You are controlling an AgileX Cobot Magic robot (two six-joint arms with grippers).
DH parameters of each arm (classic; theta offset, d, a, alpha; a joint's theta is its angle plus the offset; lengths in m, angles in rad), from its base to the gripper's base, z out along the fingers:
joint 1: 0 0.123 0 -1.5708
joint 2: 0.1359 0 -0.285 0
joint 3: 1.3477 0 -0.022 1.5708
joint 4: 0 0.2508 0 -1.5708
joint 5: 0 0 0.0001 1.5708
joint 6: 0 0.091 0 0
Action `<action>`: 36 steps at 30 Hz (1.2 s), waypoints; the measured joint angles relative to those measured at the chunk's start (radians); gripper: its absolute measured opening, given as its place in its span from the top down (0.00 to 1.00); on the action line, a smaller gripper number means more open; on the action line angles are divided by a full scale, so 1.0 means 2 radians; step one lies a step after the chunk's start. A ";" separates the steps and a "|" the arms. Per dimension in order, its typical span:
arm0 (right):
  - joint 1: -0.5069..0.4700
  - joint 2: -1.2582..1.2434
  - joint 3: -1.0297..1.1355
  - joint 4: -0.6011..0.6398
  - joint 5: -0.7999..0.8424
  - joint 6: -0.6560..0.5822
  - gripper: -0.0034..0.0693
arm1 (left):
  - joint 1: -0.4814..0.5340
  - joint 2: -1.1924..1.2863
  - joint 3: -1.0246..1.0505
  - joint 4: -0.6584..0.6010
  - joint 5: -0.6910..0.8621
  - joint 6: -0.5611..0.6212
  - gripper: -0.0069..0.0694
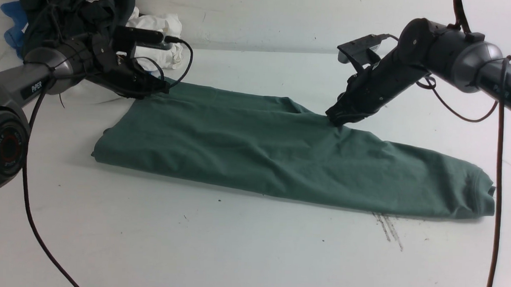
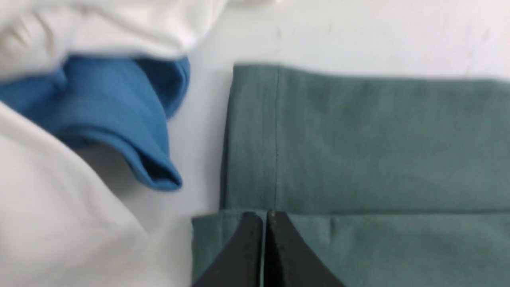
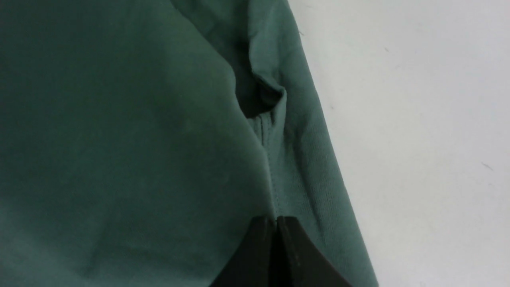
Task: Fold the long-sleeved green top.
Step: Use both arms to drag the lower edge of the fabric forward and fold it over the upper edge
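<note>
Across the middle of the white table (image 1: 234, 261), the green long-sleeved top (image 1: 280, 157) is lying as a long, narrow, folded band, running from the far left toward the near right. Its cloth is resting mostly flat, with soft creases gathering near the centre and a ribbed edge showing at the right end.

At the band's far left corner, the left gripper (image 1: 161, 88) is reaching down to the cloth. Seen from the left wrist, the left gripper (image 2: 265, 217) is pressing its two black fingers together over the hemmed edge, with only a thin sliver of green showing between them, so it is pinching the top. Along the far edge, nearer the middle, the right gripper (image 1: 335, 118) is touching the cloth where a small ridge is rising. From the right wrist, the right gripper (image 3: 275, 221) is holding its fingers together on a stitched seam, beside a small open pocket of fabric.

Just beyond the left corner, a blue cloth (image 2: 115, 107) and a white cloth (image 2: 59, 223) are lying crumpled, apart from the top. Behind them, dark garments (image 1: 73, 5) are heaping up by the wall. Near the right end, dark scuff marks (image 1: 388, 229) are showing on the table.
</note>
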 joint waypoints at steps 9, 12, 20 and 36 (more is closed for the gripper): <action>0.000 -0.012 0.000 -0.034 -0.005 0.006 0.96 | 0.000 -0.042 0.000 -0.019 -0.023 0.016 0.92; 0.000 -0.010 0.000 -0.024 -0.005 0.006 0.96 | 0.000 -0.027 0.000 -0.029 -0.002 0.022 0.87; 0.000 0.001 0.000 -0.004 0.003 0.006 0.96 | 0.000 0.038 0.000 -0.049 -0.031 0.062 0.46; 0.000 0.002 0.000 -0.004 0.016 0.006 0.96 | -0.005 0.017 0.000 -0.055 0.006 0.082 0.89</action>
